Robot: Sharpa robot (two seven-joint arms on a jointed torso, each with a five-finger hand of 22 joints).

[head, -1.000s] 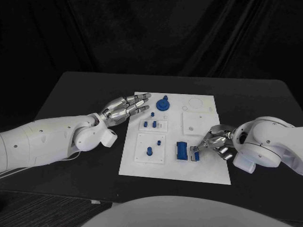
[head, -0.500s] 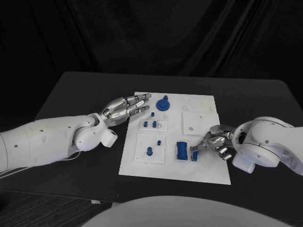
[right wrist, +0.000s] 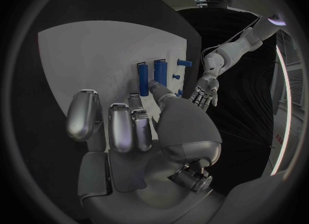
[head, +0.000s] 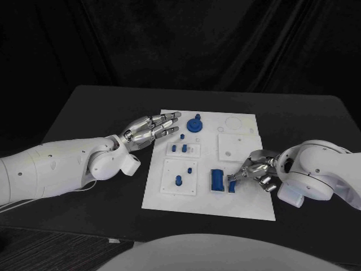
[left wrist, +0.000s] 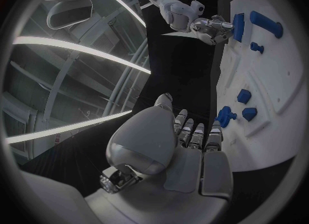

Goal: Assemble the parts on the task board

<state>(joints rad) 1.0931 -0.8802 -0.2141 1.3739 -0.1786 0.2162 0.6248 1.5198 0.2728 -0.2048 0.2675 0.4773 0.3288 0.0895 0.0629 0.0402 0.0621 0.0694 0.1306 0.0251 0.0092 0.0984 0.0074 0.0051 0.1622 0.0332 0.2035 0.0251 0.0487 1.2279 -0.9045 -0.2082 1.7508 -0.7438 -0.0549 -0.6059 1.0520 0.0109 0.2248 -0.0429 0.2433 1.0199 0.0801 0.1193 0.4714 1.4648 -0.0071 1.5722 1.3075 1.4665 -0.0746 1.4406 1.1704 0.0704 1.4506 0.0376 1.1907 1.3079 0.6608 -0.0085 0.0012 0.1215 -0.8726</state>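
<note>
My right hand (head: 256,171) is at the right side of the task board (head: 241,197), its fingertips touching a small blue part (head: 232,185) that stands just beside the tall blue block (head: 217,180). Whether I pinch this part or only press it, I cannot tell. In the right wrist view both pieces lie directly ahead of my fingers (right wrist: 122,126), with their long axes parallel and pointing away from the palm. My left hand (head: 150,129) hovers open at the board's far left edge, near the round blue part (head: 194,123), holding nothing. I judge the right hand is clearly nearer to this work.
</note>
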